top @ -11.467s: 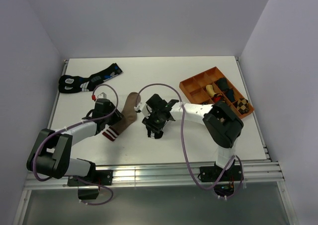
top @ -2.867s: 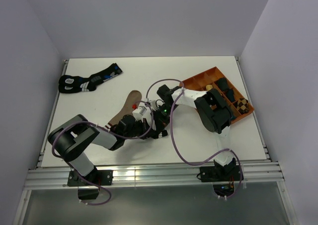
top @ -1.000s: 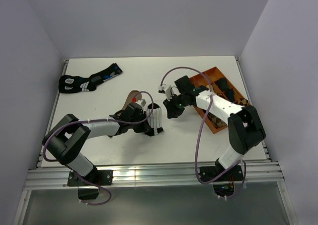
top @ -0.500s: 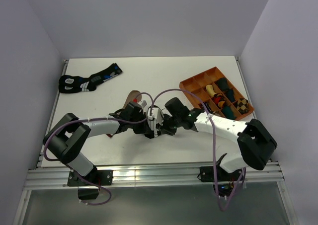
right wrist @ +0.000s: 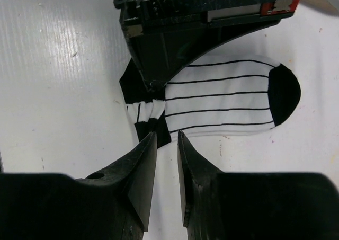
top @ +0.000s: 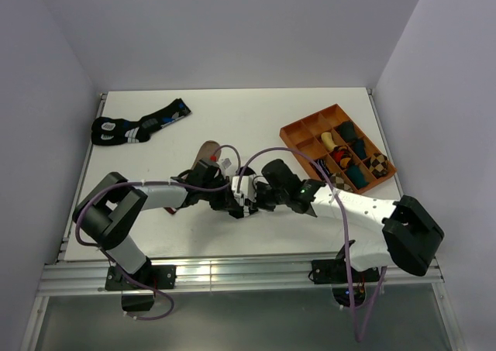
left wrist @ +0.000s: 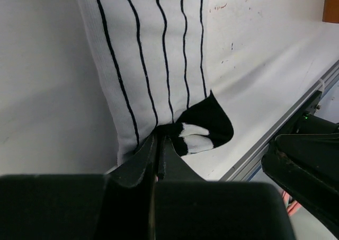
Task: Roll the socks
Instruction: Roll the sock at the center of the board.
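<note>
The white sock (right wrist: 222,105) with thin black stripes lies flat on the table, black toe away from its bunched black cuff (right wrist: 151,124). My left gripper (left wrist: 159,144) is shut on the sock's (left wrist: 153,54) edge beside the cuff. The right gripper (right wrist: 166,140) is open by a narrow gap, its tips at the cuff's black corner, with bare table between the fingers. From above, both grippers (top: 232,202) (top: 256,200) meet over the white sock (top: 242,190) and hide most of it. The tan-brown sock (top: 204,151) shows its toe end behind the left arm and a bit of its cuff in front of it.
An orange tray (top: 298,130) with rolled sock bundles stands at the right back. A pair of black socks (top: 139,125) with blue and white marks lies at the left back. The table's front rail (left wrist: 275,144) runs close to the cuff.
My right arm has risen and shifted a little to the side, and its jaws have narrowed slightly. The left gripper has moved across to the white sock and shut.
</note>
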`<act>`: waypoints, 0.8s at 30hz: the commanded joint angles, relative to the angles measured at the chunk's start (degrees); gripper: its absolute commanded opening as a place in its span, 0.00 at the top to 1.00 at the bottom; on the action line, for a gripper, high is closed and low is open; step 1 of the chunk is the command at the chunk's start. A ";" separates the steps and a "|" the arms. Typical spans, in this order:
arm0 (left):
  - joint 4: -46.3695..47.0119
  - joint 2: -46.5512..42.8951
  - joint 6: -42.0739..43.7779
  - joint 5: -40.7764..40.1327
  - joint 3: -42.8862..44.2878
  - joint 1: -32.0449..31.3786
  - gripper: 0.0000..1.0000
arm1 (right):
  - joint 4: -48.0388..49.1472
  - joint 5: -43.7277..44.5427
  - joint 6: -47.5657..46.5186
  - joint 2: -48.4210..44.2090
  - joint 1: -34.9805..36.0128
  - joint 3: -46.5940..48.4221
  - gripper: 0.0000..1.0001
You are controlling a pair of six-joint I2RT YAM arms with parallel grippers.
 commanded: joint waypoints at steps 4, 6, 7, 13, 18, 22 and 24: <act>-2.54 2.60 0.63 0.29 -2.37 0.22 1.00 | 4.10 1.33 -3.93 -3.85 1.47 -2.82 0.69; -2.80 2.51 0.81 0.37 -2.20 0.31 1.00 | 3.92 2.30 -4.81 -3.76 3.22 -3.26 0.68; -2.89 2.60 0.89 0.37 -2.11 0.31 1.00 | 3.66 2.92 -5.42 -3.50 3.84 -3.26 0.68; -3.06 2.86 0.89 0.81 -1.84 0.49 1.00 | 3.83 5.11 -7.53 -0.86 7.18 -3.17 0.68; -3.41 3.12 1.33 1.08 -1.58 0.57 1.00 | 6.55 7.84 -10.08 0.72 9.64 -4.84 0.67; -3.24 3.56 1.51 1.60 -1.49 0.75 1.00 | 8.22 8.81 -10.44 2.74 11.05 -5.11 0.67; -3.15 3.65 1.60 1.78 -1.58 0.92 1.00 | 8.23 9.86 -10.96 3.97 11.75 -5.11 0.67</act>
